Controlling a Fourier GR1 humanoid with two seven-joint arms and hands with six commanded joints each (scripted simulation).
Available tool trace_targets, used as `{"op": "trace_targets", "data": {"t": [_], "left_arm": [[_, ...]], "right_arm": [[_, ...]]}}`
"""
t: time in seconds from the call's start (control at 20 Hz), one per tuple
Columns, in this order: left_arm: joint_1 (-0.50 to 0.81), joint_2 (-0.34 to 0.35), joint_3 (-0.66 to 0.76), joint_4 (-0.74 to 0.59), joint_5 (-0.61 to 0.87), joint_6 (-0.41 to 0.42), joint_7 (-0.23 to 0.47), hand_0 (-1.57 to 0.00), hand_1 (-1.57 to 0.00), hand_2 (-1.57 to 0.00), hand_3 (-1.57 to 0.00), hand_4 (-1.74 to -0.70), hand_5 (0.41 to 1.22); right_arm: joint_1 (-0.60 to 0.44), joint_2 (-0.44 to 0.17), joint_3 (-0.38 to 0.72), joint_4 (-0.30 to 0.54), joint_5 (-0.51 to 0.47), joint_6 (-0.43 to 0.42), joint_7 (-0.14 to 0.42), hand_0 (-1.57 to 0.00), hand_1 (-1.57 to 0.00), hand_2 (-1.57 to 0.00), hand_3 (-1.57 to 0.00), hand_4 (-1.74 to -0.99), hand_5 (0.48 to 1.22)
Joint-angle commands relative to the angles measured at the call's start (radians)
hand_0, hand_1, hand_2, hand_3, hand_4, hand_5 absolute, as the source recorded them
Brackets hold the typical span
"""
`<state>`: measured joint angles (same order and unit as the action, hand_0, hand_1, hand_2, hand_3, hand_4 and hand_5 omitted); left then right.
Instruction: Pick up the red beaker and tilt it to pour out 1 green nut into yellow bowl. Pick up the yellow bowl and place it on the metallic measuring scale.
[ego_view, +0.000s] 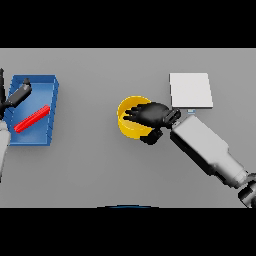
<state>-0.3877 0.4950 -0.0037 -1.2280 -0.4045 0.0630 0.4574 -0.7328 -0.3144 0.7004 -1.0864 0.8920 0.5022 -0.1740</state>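
Two hands show, and the right hand (152, 115) is the busy one: it lies over the yellow bowl (126, 125), palm across the bowl's right half, fingers reaching in over the opening and the thumb curled down outside the near right rim — a hand still open, not yet closed on the bowl. Its white and grey forearm (207, 150) runs away from the bowl toward the lower right. The hand hides most of the bowl's inside, so whether a nut lies in it cannot be told.

Just right of the bowl and a little farther back sits the metallic measuring scale (190, 90), a pale square plate; the wrist passes beside its near corner, and the bowl rests on the grey table (100, 165), not on the plate.

Well left of the bowl stands a blue tray (52, 95) with the red beaker (31, 119) lying slantwise in it. The left hand (19, 93) hovers at the tray's far left corner — fingers relaxed, holding nothing.
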Motion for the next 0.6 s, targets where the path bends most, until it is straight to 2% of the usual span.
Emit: {"op": "trace_targets", "data": {"t": [0.0, 0.15, 0.2, 0.3, 0.4, 0.45, 0.55], "left_arm": [[0.005, 0.003, -0.002, -0.01, -0.001, -0.004, 0.001, 0.0, 0.0, 0.0, 0.0, -0.74, 0.697], [-0.016, 0.002, 0.004, 0.022, 0.0, -0.001, -0.001, 0.0, 0.0, 0.0, 0.0, -0.75, 0.701], [-0.006, 0.008, 0.005, 0.01, 0.005, -0.007, -0.012, 0.0, 0.0, 0.0, 0.0, -0.75, 0.701], [-0.007, 0.002, 0.0, 0.005, -0.001, -0.001, -0.002, 0.0, 0.0, 0.0, 0.0, -0.76, 0.703], [-0.001, 0.008, 0.002, 0.006, -0.003, 0.001, -0.008, 0.0, 0.0, 0.0, 0.0, -0.76, 0.703], [-0.001, 0.001, -0.003, 0.001, -0.006, 0.004, -0.005, 0.0, 0.0, 0.0, 0.0, -0.76, 0.701], [-0.009, 0.003, -0.004, 0.003, -0.007, 0.002, -0.007, 0.0, 0.0, 0.0, 0.0, -0.75, 0.698]], "right_arm": [[0.006, 0.007, 0.007, -0.005, -0.003, 0.011, -0.004, 0.0, 0.0, -0.01, -0.05, -1.285, 0.753], [0.018, 0.011, -0.011, 0.004, -0.02, 0.041, 0.035, -0.03, -0.04, -0.07, -0.14, -1.302, 0.805], [0.016, 0.012, -0.007, -0.001, -0.016, 0.046, 0.044, -0.16, -0.14, -0.15, -0.18, -1.321, 0.839], [0.017, 0.007, -0.004, -0.006, -0.019, 0.042, 0.014, -0.67, -0.65, -0.61, -0.31, -1.394, 0.976], [0.015, 0.008, -0.003, -0.002, -0.031, 0.056, -0.004, -0.99, -0.98, -0.96, -0.55, -1.514, 1.064], [0.014, 0.005, -0.005, -0.01, -0.039, 0.076, 0.003, -1.11, -1.1, -1.08, -0.71, -1.557, 1.096], [0.012, 0.006, -0.001, -0.01, -0.046, 0.084, 0.012, -1.28, -1.27, -1.18, -1.01, -1.623, 1.141]]}}
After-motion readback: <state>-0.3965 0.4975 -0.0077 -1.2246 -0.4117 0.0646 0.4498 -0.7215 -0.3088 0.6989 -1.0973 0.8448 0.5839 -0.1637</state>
